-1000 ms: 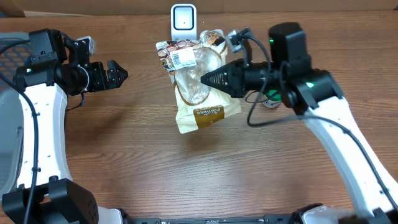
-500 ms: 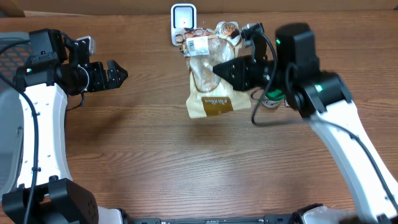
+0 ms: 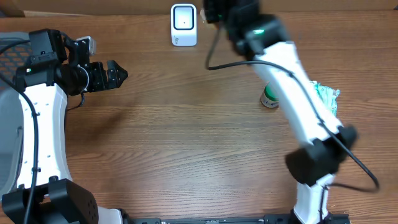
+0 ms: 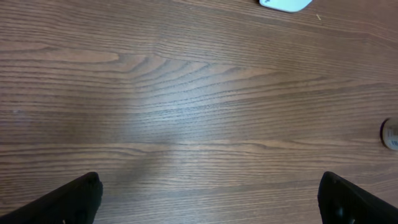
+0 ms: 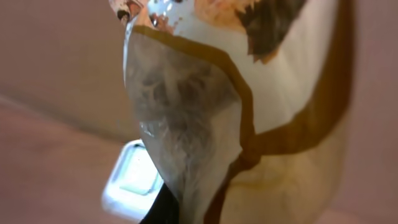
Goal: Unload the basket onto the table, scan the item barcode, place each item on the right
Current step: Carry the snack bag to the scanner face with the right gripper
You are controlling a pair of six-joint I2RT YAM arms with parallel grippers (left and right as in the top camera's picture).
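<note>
The item is a cream and brown snack bag point(image 5: 273, 112) with a clear window, and it fills the right wrist view. My right gripper point(image 5: 186, 214) is shut on its lower part, with only a dark bit of finger showing beneath the bag. The white scanner point(image 5: 134, 180) lies below and behind the bag; from above, the scanner point(image 3: 184, 25) stands at the table's far edge. My right arm point(image 3: 273, 43) reaches past that edge, so neither its gripper nor the bag shows from above. No barcode is visible. My left gripper point(image 3: 121, 74) hovers open at the left over bare wood, its fingertips point(image 4: 74, 199) wide apart.
A small green and white round container point(image 3: 269, 98) stands right of centre. A teal and white packet point(image 3: 326, 96) lies near the right edge. A dark mesh basket point(image 3: 12, 56) sits at the far left. The left wrist view catches the scanner's edge point(image 4: 285, 5).
My right arm has carried the bag from the table's middle up and back, past the scanner and out of the overhead view. The left arm has stayed still.
</note>
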